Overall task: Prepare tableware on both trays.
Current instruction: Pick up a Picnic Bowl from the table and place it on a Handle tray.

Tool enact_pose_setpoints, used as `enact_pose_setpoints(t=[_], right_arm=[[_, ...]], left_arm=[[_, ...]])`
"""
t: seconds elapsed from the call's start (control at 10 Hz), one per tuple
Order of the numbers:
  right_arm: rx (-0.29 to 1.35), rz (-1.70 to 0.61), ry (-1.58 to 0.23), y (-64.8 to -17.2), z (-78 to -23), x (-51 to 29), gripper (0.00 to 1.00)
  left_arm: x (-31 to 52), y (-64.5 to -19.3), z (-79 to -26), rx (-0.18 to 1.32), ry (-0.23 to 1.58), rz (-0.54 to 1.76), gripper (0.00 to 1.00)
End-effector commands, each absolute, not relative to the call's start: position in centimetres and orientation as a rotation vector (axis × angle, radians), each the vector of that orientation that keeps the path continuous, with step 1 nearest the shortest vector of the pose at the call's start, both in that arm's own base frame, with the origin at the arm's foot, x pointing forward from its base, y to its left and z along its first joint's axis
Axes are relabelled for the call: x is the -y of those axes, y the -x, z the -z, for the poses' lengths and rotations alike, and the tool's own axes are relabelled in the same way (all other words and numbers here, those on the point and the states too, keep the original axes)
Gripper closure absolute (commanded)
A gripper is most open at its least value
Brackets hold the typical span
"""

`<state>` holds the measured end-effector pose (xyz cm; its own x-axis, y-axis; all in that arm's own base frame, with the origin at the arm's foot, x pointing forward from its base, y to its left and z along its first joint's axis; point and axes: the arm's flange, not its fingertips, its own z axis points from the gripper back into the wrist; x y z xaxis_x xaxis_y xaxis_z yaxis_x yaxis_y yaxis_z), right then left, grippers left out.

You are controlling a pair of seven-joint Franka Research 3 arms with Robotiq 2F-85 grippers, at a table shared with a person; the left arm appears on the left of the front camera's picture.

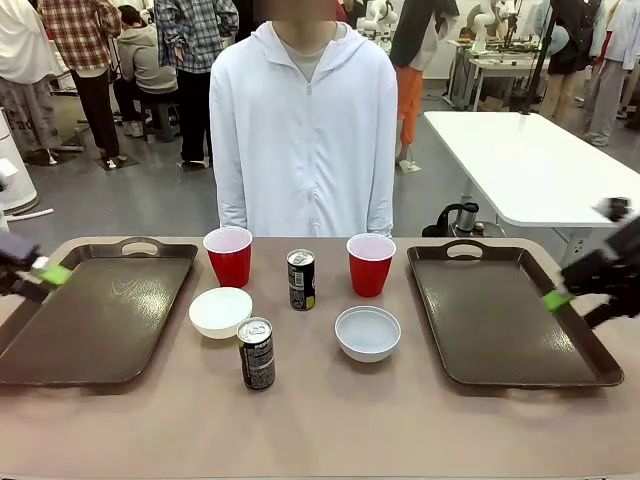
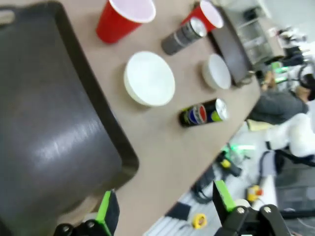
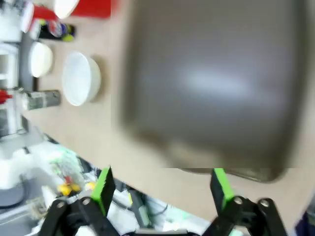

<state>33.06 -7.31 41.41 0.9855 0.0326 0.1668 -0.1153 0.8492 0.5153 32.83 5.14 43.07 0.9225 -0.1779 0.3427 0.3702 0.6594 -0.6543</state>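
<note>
**Six pieces of tableware between two bare trays, both jaws wide**

Front view: A slim dark soda can, the far can (image 1: 301, 279), stands upright at the middle of the matte tan surface (image 1: 330, 425). Its top is silver, and its label print is too small to read. Two red plastic cups with white insides flank it, the left cup (image 1: 229, 256) and the right cup (image 1: 370, 264). Nearer than the far can sit two round bowls, a smooth cream bowl (image 1: 220, 312) to its left and a greyish bowl (image 1: 367, 333) to its right. The near can (image 1: 256, 353) stands in front and slightly left, with white lettering I cannot read. Two dark brown rectangular trays have raised rims, rounded corners and cut-out handles. The left tray (image 1: 90, 320) and the right tray (image 1: 500, 320) lie well out to either side of the far can, with nothing on them. The left gripper (image 1: 45, 275) hangs over the left tray's outer edge and the right gripper (image 1: 560, 297) over the right tray's. A person (image 1: 305, 130) in a white zipped hoodie stands beyond the far can.

Left wrist view: The left gripper (image 2: 164, 204) has its jaws spread wide and holds nothing. The glossy left tray (image 2: 44, 123) lies below. The near can (image 2: 203, 113) shows a round red, white and blue logo. The cream bowl (image 2: 149, 78) sits between it and the left cup.

Right wrist view: This view is blurred. The right gripper (image 3: 162, 189) has its jaws wide and empty, over the right tray (image 3: 206, 83). The greyish bowl (image 3: 81, 78) sits just beside that tray.
</note>
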Motion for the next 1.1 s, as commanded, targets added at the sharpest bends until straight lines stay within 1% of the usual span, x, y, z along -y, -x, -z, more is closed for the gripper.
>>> enact_pose_setpoints(t=[0.0, 0.1, 0.3, 0.5, 0.7, 1.0], right_arm=[[0.242, -0.041, -0.674, -24.0, -36.8, 9.2, 0.00], [0.279, -0.015, -0.705, -22.4, -37.3, 11.0, 0.00], [0.380, 0.017, -0.723, -19.4, -39.7, 13.1, 0.00], [0.432, 0.023, -0.717, -16.8, -42.0, 13.9, 0.00], [0.438, 0.016, -0.720, -16.9, -42.7, 14.2, 0.00], [0.410, 0.007, -0.752, -18.8, -41.6, 14.2, 0.00]], left_arm=[[-8.7, -30.0, -41.0, 0.255, 0.859, 0.308, 0.00], [-10.8, -29.4, -41.0, 0.280, 0.882, 0.279, 0.00], [-11.6, -28.5, -41.8, 0.326, 0.899, 0.249, 0.00], [-12.0, -27.2, -42.6, 0.370, 0.898, 0.225, 0.00], [-12.6, -26.6, -43.0, 0.388, 0.890, 0.212, 0.00], [-11.9, -26.5, -43.1, 0.362, 0.855, 0.194, 0.00]])
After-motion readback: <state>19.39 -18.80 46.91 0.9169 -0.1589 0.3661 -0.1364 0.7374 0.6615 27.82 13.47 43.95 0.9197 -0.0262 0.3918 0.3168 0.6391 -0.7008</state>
